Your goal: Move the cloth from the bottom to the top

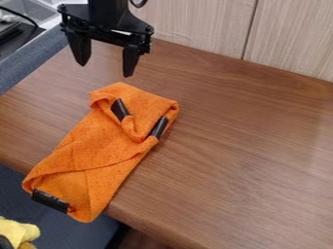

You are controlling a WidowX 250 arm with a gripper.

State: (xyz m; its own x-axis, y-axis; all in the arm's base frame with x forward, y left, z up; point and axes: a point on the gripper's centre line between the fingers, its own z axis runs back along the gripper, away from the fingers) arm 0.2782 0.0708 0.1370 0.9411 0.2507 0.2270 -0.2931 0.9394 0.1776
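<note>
1. One folded orange cloth lies at 8 o'clock on the wooden bench, its lower end past the edge.
2. The black hand hangs at 11 o'clock, wide open, holding nothing.

A wood-grain surface meets pale, finely striped panels divided by a dark vertical seam; dark blue-grey upholstery lies beside it.

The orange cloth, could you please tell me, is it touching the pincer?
Apart: the camera view shows wooden tabletop between the open pincer and the upper edge of the cloth.
</note>
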